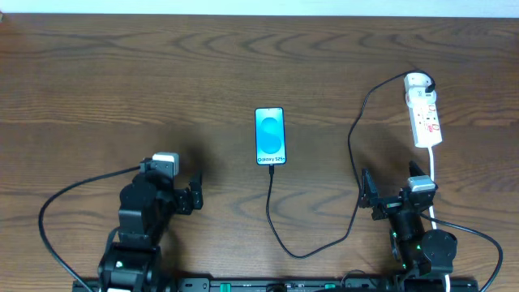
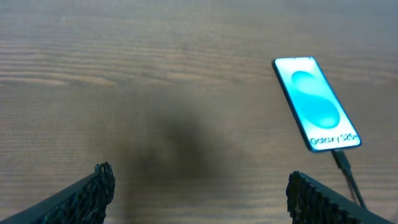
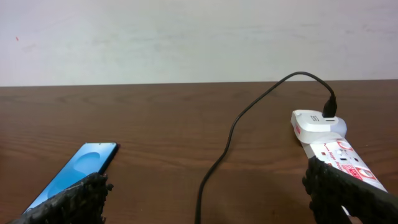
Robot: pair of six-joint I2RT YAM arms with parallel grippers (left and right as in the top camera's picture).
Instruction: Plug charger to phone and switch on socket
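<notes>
Charger (image 1: 268,203) was plugged into phone (image 1: 270,136); left claw (image 2: 199,193) and right claw (image 3: 205,186) were spread.
Socket (image 3: 339,152) was half hidden lower right; switches could not be read.

Rest pose of the right manipulator. The left arm (image 1: 134,231) and right arm (image 1: 423,247) are each folded low and close to their bases. The left gripper (image 2: 200,182) has its jaws spread wide and holds nothing; its ridged black fingertips (image 2: 93,191) flank its own wrist view. The right gripper (image 3: 208,179) is likewise wide apart and empty, its fingers (image 3: 348,194) pointing straight ahead.
</notes>
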